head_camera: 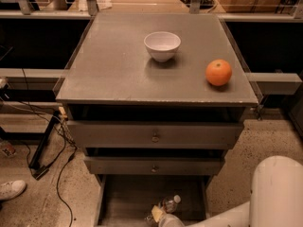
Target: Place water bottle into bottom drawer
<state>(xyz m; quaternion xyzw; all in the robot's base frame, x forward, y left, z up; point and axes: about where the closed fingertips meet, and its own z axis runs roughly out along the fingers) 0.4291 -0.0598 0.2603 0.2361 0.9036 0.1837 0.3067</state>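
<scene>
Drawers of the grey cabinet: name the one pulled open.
The lowest grey metal drawer, a tray pulled out; the two knobbed drawers above show only their fronts. The end effector is over it, by the clear plastic water bottle.

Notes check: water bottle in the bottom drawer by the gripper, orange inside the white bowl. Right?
No: the camera view shows the orange on the cabinet top, apart from the white bowl. The water bottle is in the bottom drawer by the gripper.
</scene>
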